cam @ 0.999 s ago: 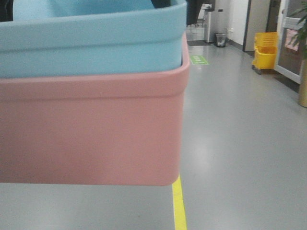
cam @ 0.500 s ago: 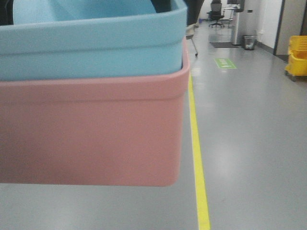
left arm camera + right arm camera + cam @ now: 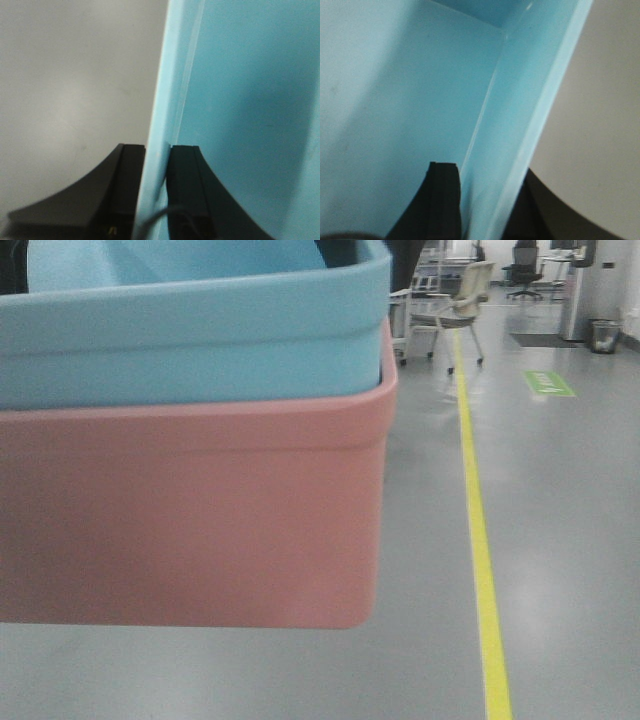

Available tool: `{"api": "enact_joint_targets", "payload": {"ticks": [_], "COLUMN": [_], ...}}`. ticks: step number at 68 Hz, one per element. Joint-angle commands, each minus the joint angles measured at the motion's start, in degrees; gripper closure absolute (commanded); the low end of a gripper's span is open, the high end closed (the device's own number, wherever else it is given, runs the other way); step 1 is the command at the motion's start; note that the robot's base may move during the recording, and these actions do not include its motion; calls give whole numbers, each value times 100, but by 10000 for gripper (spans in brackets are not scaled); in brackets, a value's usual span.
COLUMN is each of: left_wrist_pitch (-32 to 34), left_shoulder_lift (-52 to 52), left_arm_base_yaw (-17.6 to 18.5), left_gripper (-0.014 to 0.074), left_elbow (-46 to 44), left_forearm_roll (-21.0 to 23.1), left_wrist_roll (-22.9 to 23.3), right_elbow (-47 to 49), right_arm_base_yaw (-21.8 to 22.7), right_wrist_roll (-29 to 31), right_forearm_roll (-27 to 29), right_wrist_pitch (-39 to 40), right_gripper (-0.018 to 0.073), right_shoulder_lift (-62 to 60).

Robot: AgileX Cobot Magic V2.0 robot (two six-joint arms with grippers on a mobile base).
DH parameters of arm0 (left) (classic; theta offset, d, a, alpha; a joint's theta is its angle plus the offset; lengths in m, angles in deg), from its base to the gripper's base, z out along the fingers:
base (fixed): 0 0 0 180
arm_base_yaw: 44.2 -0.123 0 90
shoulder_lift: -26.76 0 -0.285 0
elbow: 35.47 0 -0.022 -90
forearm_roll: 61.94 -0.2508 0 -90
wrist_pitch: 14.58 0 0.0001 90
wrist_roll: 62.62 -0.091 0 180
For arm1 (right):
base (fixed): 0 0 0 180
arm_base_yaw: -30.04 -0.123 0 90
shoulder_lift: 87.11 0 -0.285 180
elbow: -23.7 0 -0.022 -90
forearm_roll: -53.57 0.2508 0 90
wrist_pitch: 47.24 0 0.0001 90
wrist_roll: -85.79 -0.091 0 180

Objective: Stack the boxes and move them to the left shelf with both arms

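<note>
**Nested bins carried, both arms gripping**

Front: the turquoise bin (image 3: pixel 190 330) sits inside the pink bin (image 3: pixel 190 520), above the floor (image 3: pixel 440 540) (left shelf unseen). Left wrist: the left gripper (image 3: pixel 157 152) pinches the turquoise wall. Right wrist: the right gripper (image 3: pixel 487 172) clamps it too; move both arms evenly.

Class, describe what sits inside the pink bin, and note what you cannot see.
The turquoise bin is nested in the pink bin, its upper wall and rim rising above the pink rim. Its lower part and the pink floor are covered.
</note>
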Motion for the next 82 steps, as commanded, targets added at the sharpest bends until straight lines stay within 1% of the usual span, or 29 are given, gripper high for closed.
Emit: {"api": "enact_joint_targets", "payload": {"ticks": [1,82], "left_wrist_pitch": [1234,1234], "left_shoulder_lift": [-191,-191], "left_arm_base_yaw": [233,233], "left_gripper": [606,606], "left_elbow": [-286,-286], "left_forearm_roll": [504,538], "left_wrist_roll": [110,110], "right_elbow": [233,233], "right_arm_base_yaw": [-193,-178], "right_wrist_roll": [-193,-193], "right_forearm_roll": [304,291], "right_wrist_pitch": [1283,1187], "right_gripper": [505,505], "right_shoulder_lift": [-222,-222]}}
